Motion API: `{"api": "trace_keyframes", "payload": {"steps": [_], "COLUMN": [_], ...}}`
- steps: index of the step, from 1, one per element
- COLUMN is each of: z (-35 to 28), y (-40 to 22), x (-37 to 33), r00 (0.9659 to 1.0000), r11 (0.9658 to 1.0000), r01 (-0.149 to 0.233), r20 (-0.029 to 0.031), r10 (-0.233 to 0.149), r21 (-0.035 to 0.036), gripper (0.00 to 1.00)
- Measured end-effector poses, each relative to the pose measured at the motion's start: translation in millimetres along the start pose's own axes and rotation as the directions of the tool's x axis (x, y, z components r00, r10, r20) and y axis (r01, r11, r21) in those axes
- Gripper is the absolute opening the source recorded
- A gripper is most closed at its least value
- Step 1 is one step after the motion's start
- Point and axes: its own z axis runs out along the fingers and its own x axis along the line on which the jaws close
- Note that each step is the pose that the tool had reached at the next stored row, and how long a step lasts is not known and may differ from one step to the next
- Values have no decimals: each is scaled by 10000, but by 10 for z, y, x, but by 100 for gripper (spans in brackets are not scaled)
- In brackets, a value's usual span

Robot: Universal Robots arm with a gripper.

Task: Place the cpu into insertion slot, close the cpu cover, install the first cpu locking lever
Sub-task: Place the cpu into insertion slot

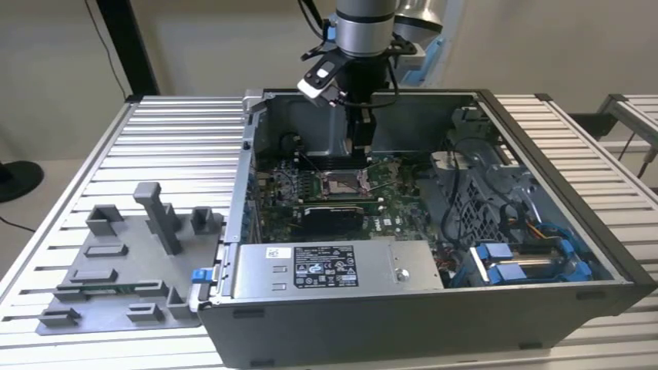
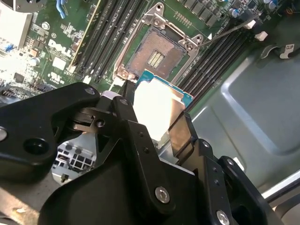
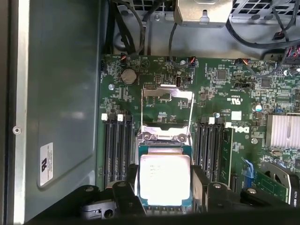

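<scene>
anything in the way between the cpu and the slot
Nothing visible. The tool holds the cpu near the slot, whose pin field lies bare. The cover is swung open, away from it.

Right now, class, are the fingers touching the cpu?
Touching. In the second wrist view the fingers press against opposite edges of the cpu, clamping it with no gap showing on either side.
</scene>
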Motion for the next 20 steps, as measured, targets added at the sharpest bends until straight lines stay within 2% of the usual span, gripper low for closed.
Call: {"api": "trace_keyframes", "payload": {"steps": [20], "z": [55], "y": [-2], "x": [-1], "r00": [10000], "r11": [10000], "r01": [0], "r20": [-1], "r10": [0], "r21": [-1], "gripper": [0]}}
